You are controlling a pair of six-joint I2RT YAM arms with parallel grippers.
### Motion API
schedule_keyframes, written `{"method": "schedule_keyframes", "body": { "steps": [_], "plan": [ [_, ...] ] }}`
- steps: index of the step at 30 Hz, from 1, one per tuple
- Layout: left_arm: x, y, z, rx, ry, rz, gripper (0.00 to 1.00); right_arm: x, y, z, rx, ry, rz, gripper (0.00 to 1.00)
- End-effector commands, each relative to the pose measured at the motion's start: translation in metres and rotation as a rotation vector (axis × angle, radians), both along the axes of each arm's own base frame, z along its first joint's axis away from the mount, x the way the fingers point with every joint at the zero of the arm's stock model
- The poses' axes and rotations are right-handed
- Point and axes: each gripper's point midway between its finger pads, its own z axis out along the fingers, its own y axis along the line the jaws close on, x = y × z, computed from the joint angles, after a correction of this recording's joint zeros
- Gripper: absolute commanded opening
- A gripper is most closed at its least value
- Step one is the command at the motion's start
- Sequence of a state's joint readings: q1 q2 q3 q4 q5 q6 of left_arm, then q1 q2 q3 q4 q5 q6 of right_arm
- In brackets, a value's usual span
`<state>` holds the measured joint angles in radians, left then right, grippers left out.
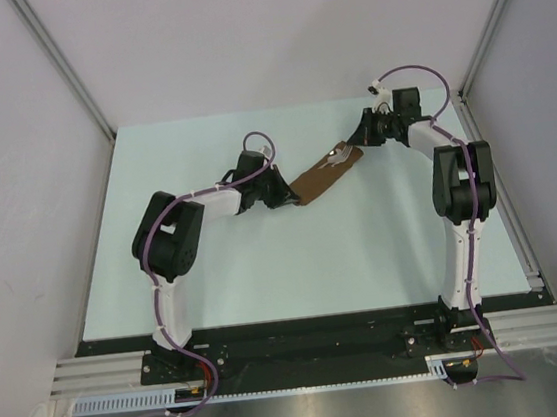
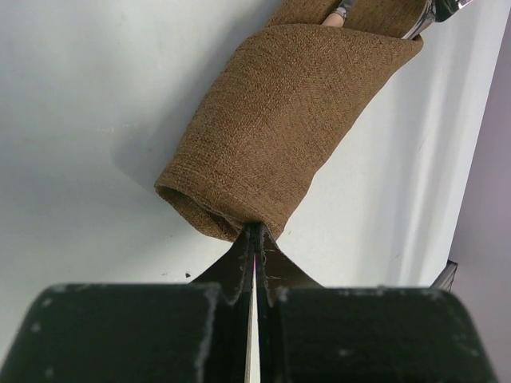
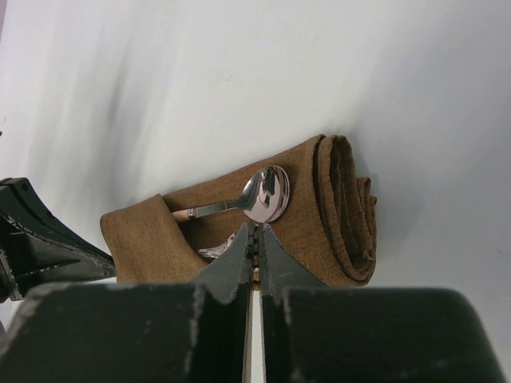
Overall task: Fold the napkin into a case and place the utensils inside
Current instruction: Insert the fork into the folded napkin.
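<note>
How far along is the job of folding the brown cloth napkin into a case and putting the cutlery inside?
Done: the narrow dark-brown cloth case is folded. In hand: the left gripper pinches one end, and the right gripper appears shut on a second silver utensil, while a silver spoon with a tan handle has most of its handle in the pocket. Remaining: slide both fully inside.

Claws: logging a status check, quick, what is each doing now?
Left claw: closed, pinching the case's edge.
Right claw: closed, apparently on a utensil.
</note>
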<state>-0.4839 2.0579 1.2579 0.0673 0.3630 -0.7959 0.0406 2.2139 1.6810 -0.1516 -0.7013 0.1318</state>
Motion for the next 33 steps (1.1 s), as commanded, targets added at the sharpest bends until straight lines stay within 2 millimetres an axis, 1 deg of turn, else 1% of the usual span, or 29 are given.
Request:
{"method": "schedule_keyframes", "body": {
  "steps": [1, 6, 8, 10, 12, 14, 15, 17, 18, 20, 21, 22, 23, 24, 25, 26, 27, 28, 29, 30, 31, 32, 33],
  "plan": [
    [0.007, -0.005, 0.027, -0.047, -0.074, -0.010, 0.01, -0.015, 0.019, -0.004, 0.044, 0.042, 0.053, 0.02],
    [0.007, -0.007, 0.031, -0.052, -0.082, -0.015, 0.00, -0.021, 0.018, -0.015, 0.054, 0.078, 0.056, 0.03],
    [0.007, -0.007, 0.033, -0.058, -0.084, -0.018, 0.00, -0.021, 0.021, -0.016, 0.057, 0.084, 0.064, 0.04],
    [0.007, -0.008, 0.036, -0.062, -0.091, -0.021, 0.01, -0.024, 0.022, -0.022, 0.054, 0.100, 0.069, 0.04],
    [0.008, -0.008, 0.042, -0.068, -0.105, -0.022, 0.01, -0.023, 0.017, -0.026, 0.046, 0.105, 0.056, 0.04],
    [0.008, -0.008, 0.046, -0.069, -0.111, -0.026, 0.05, -0.020, 0.014, -0.027, 0.055, 0.103, 0.049, 0.04],
    [0.009, -0.009, 0.051, -0.073, -0.122, -0.028, 0.06, -0.017, 0.014, -0.026, 0.062, 0.096, 0.046, 0.06],
    [0.008, -0.010, 0.057, -0.080, -0.131, -0.037, 0.11, -0.017, 0.019, -0.028, 0.083, 0.112, 0.062, 0.07],
    [0.008, -0.010, 0.067, -0.092, -0.146, -0.040, 0.16, -0.016, 0.020, -0.028, 0.083, 0.112, 0.064, 0.09],
    [0.006, -0.009, 0.078, -0.098, -0.164, -0.044, 0.20, -0.015, 0.021, -0.029, 0.077, 0.115, 0.055, 0.18],
    [0.005, -0.008, 0.093, -0.106, -0.193, -0.046, 0.24, -0.014, 0.019, -0.029, 0.076, 0.117, 0.046, 0.24],
    [0.002, -0.006, 0.099, -0.105, -0.202, -0.048, 0.26, -0.013, 0.018, -0.028, 0.072, 0.112, 0.040, 0.27],
    [0.000, -0.004, 0.105, -0.098, -0.221, -0.055, 0.27, -0.011, 0.016, -0.023, 0.072, 0.109, 0.029, 0.29],
    [-0.001, -0.002, 0.113, -0.092, -0.239, -0.059, 0.29, -0.010, 0.013, -0.020, 0.071, 0.105, 0.019, 0.35],
    [-0.004, 0.001, 0.131, -0.092, -0.274, -0.056, 0.29, -0.007, 0.010, -0.015, 0.064, 0.096, 0.005, 0.38],
    [-0.007, 0.005, 0.136, -0.075, -0.295, -0.068, 0.30, -0.005, 0.007, -0.008, 0.062, 0.090, -0.009, 0.41],
    [-0.010, 0.007, 0.143, -0.069, -0.310, -0.071, 0.31, -0.001, -0.001, -0.002, 0.054, 0.080, -0.029, 0.46],
    [-0.016, 0.011, 0.157, -0.072, -0.340, -0.072, 0.31, -0.002, -0.006, 0.000, 0.048, 0.092, -0.043, 0.48],
    [-0.023, 0.015, 0.158, -0.059, -0.339, -0.082, 0.31, 0.005, -0.010, 0.012, 0.042, 0.073, -0.055, 0.50],
    [-0.028, 0.017, 0.160, -0.057, -0.346, -0.087, 0.32, 0.006, -0.017, 0.019, 0.028, 0.070, -0.075, 0.57],
    [-0.039, 0.021, 0.166, -0.059, -0.359, -0.091, 0.32, 0.003, -0.022, 0.019, 0.006, 0.106, -0.099, 0.60],
    [-0.043, 0.025, 0.168, -0.045, -0.372, -0.092, 0.32, 0.010, -0.038, 0.032, -0.002, 0.088, -0.128, 0.62],
    [-0.050, 0.026, 0.166, -0.033, -0.375, -0.097, 0.33, 0.009, -0.045, 0.040, -0.027, 0.083, -0.140, 0.64]
  ]
}}
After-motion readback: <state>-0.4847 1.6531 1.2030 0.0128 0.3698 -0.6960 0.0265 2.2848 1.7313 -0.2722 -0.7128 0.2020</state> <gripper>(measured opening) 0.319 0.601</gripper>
